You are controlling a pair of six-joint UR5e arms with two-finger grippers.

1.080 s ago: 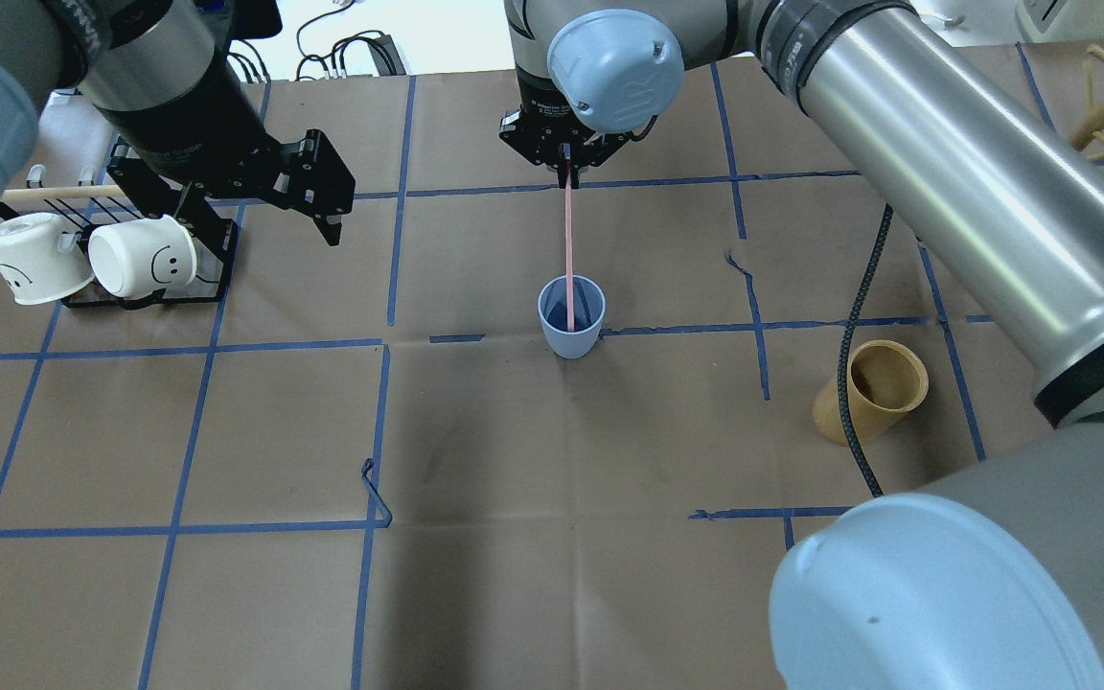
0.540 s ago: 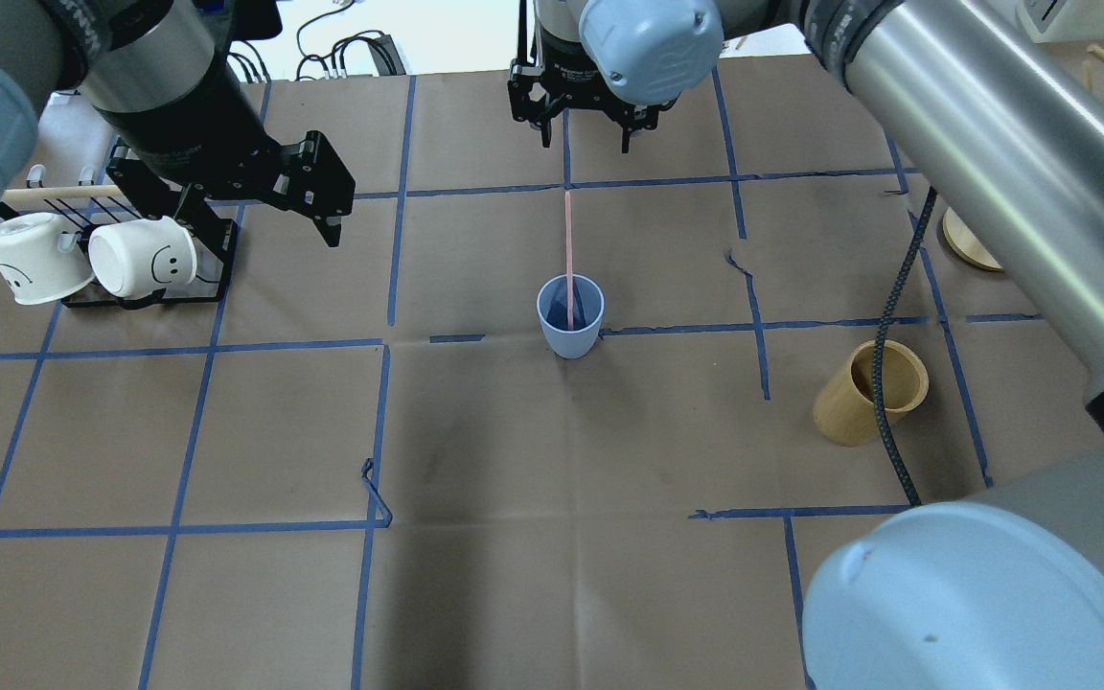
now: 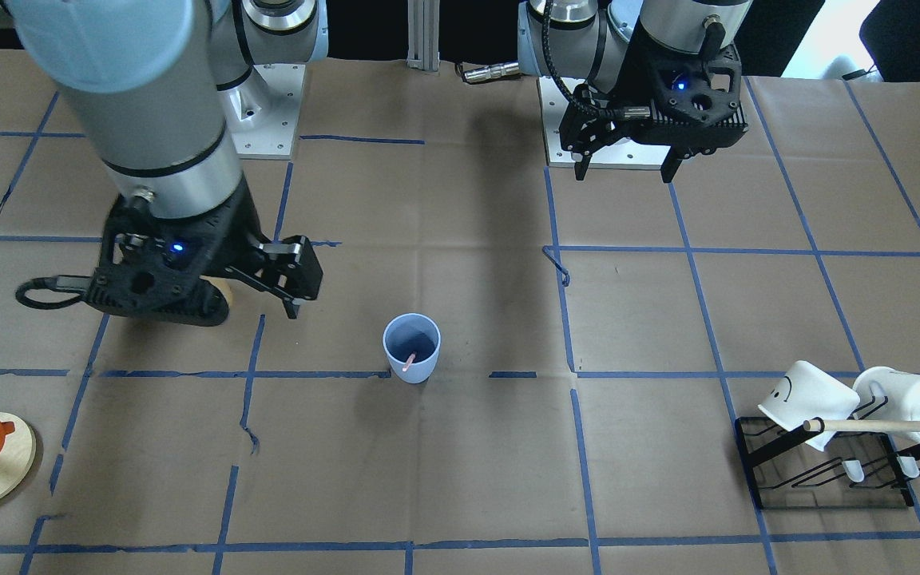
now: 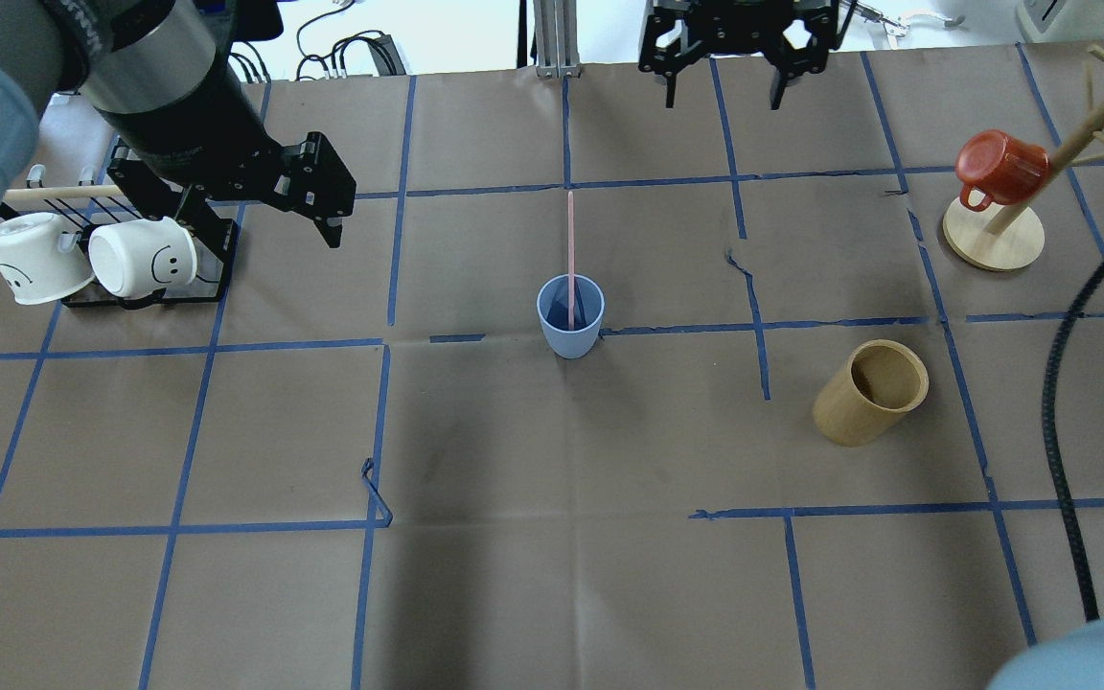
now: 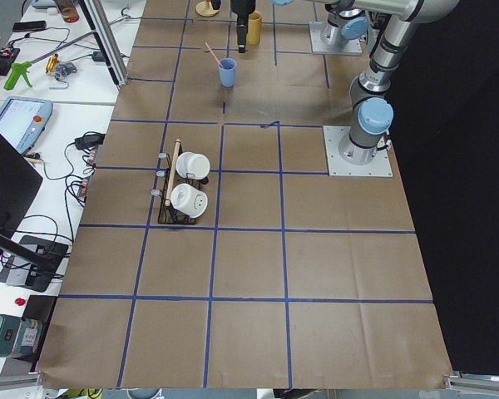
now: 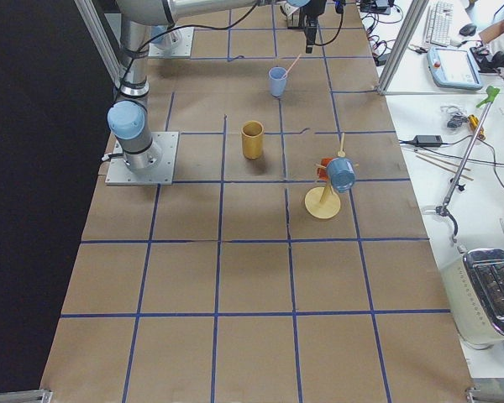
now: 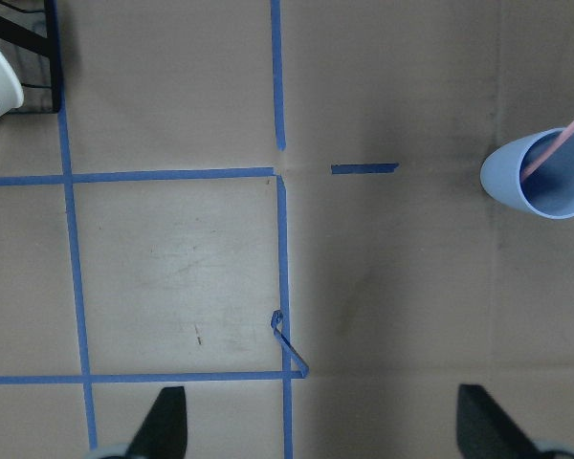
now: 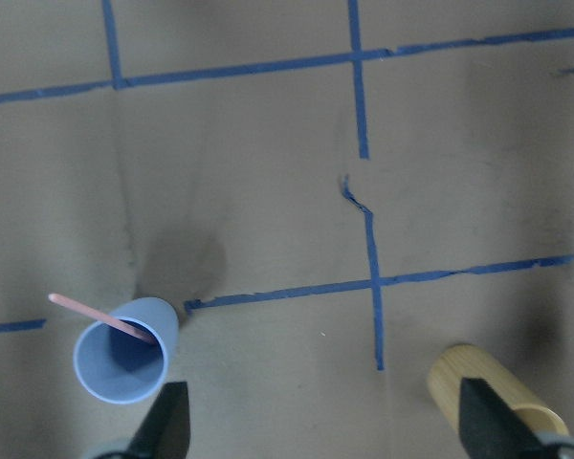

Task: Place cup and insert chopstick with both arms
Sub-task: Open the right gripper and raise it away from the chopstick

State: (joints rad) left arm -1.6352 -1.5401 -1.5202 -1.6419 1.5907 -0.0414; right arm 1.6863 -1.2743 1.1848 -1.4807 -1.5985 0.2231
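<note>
The cup (image 4: 571, 341) is stood upright on the table (image 4: 514, 575), and the chopstick (image 4: 570, 240) is leaned inside it, unheld. On the cup's robot-right side a wooden cylinder (image 4: 868, 393) is stood; on its other side 2 white mugs (image 4: 140, 259) marked with smiley faces are racked. The left gripper (image 3: 624, 172) and the right gripper (image 4: 724, 96) are both seen with fingers spread, well apart from the cup.

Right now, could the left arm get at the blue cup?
Probably yes: the left tool hangs open, nothing stands between it and the light-blue cup, though a pink chopstick leans inside it.
</note>
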